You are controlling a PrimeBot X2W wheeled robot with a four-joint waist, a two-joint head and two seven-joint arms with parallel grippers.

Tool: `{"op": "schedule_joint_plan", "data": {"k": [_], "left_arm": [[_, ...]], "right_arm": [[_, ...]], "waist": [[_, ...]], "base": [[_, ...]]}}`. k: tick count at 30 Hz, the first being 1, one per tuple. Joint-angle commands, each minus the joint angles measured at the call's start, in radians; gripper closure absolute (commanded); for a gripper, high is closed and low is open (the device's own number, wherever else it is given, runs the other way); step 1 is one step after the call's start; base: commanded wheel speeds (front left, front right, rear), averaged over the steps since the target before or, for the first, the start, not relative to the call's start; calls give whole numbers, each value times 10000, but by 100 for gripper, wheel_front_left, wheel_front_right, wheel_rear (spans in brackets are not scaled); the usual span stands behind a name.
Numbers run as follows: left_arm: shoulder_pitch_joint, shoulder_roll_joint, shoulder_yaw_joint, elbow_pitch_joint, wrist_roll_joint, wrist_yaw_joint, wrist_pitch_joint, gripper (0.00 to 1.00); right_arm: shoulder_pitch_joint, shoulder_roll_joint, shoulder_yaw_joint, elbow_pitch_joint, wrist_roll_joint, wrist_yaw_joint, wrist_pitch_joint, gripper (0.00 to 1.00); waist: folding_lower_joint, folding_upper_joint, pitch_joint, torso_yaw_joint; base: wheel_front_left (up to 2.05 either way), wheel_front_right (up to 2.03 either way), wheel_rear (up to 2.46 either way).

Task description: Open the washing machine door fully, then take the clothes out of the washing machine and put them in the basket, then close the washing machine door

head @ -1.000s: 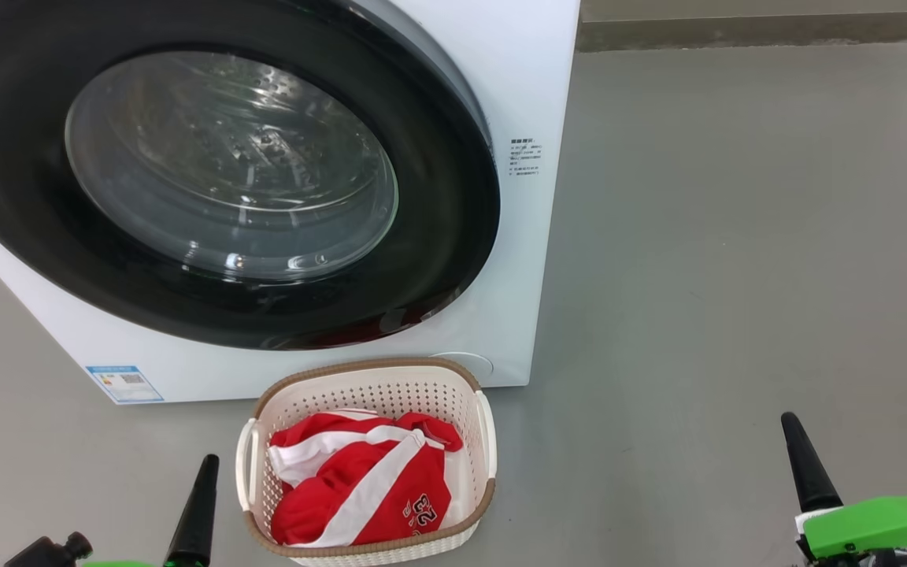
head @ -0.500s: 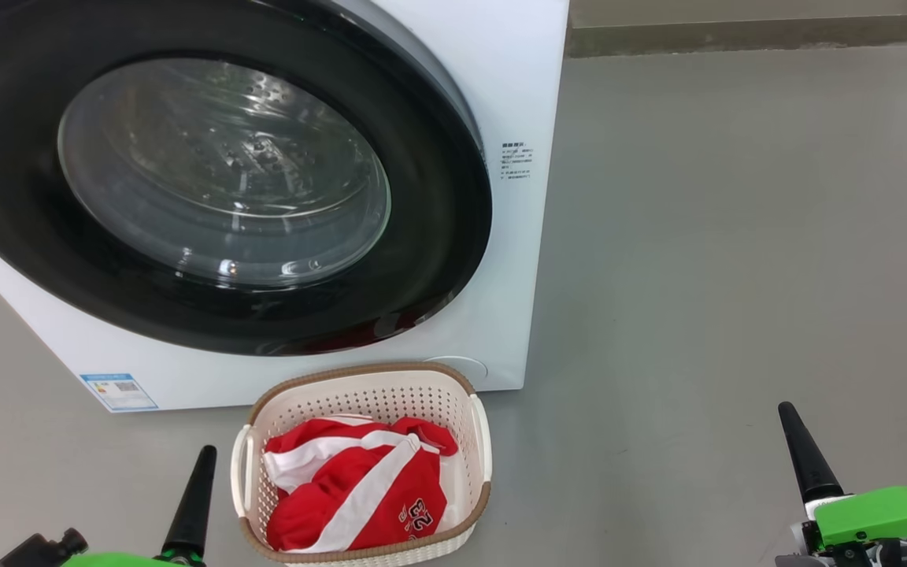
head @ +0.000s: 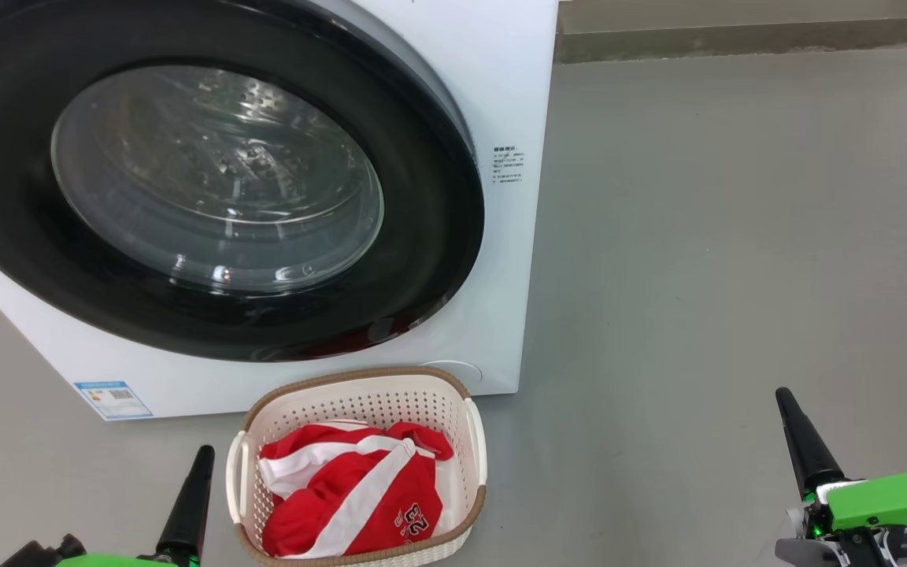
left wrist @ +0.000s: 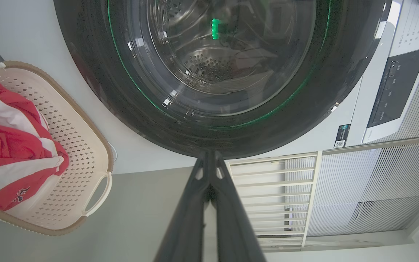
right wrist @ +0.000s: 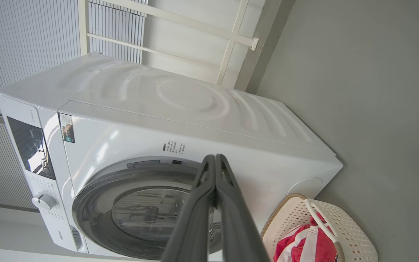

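Nearest us, our left jaws and right jaws are both pressed shut, holding nothing, low at either side. Between them on the floor sits the basket, the clothes heaped inside. Just behind it stands the washing machine, the washing machine door closed.

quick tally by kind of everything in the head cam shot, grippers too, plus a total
washing machine: 1
washing machine door: 1
basket: 1
clothes, one red and white heap in the basket: 1 (number of garments cannot be told)
grippers, left gripper and right gripper: 2
total: 6
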State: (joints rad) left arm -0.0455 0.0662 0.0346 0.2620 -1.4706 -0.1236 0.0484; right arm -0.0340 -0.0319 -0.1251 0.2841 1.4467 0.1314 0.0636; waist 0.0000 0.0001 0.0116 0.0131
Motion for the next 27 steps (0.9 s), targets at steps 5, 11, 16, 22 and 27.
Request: {"op": "schedule_joint_plan", "data": {"k": [5,11,16,22,27], "left_arm": [[-535,35,441,-192,-627,-66,203,100],[-581,0,541,-181,-1193,-69,385,100],[-609,-23,605,-174,-1534,-71,498,100],[-611,-34,620,-173,-1522,-71,510,100],[-611,-42,632,-173,-1512,-71,520,100]], "right_arm": [[-608,-172,105,-348,691,-7,219,100],[-690,-179,106,-376,1265,-7,394,100],[-740,-183,107,-393,1614,-7,501,100],[-740,-183,108,-393,1615,-7,501,100],[-740,-183,108,-393,1616,-7,500,100]], "waist": [[0,-1,-31,-47],[0,-1,-65,-99],[0,-1,-85,-131],[0,-1,-85,-131],[0,-1,-85,-131]], "base": [[0,0,0],[0,0,0],[0,0,0],[0,0,0],[0,0,0]]}}
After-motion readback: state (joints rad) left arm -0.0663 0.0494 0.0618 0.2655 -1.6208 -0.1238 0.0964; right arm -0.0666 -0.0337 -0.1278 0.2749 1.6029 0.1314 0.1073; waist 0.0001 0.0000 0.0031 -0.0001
